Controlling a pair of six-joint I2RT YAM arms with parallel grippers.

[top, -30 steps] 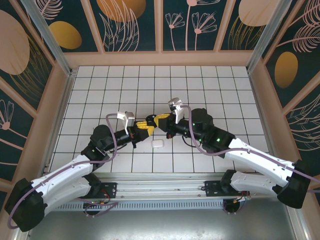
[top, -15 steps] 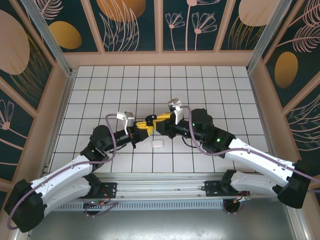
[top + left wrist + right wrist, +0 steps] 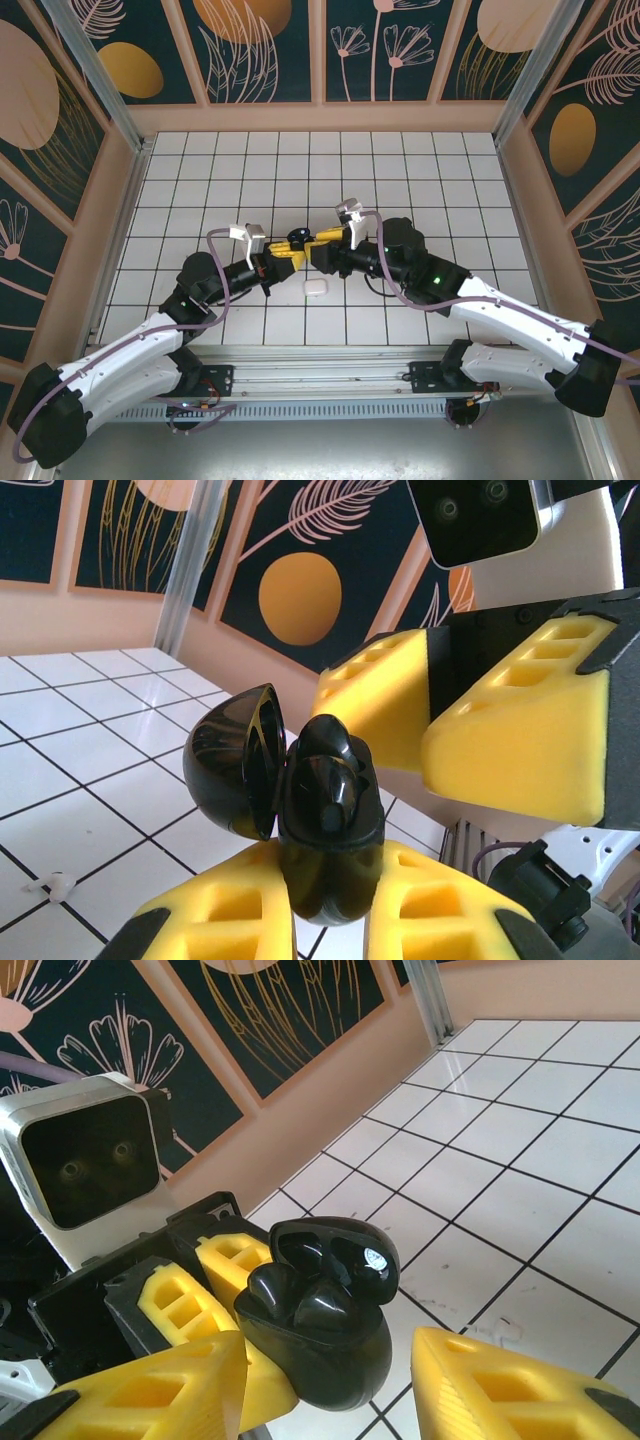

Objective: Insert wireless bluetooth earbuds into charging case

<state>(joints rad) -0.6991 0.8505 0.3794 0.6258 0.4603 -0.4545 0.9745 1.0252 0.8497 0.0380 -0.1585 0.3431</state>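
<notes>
A black charging case (image 3: 330, 1350) stands upright with its lid (image 3: 345, 1255) swung open, and my left gripper (image 3: 325, 875) is shut on its lower body. Two black earbuds (image 3: 270, 1285) sit side by side in its wells, one glossy bud (image 3: 325, 790) facing the left wrist camera. My right gripper (image 3: 330, 1360) is open, its yellow fingers (image 3: 500, 1380) spread to either side of the case with a gap on the right. In the top view the left gripper (image 3: 290, 248) and right gripper (image 3: 322, 250) meet at mid-table around the case (image 3: 298, 239). The white earbuds are out of view.
A small white case (image 3: 314, 288) lies shut on the tiled table (image 3: 420, 170), just on the near side of the grippers. A tiny white speck (image 3: 62, 885) rests on a tile near the left gripper. Wooden walls (image 3: 320, 118) ring the table.
The left gripper has stayed in place with the black case. The right gripper has stayed close beside it, now opening.
</notes>
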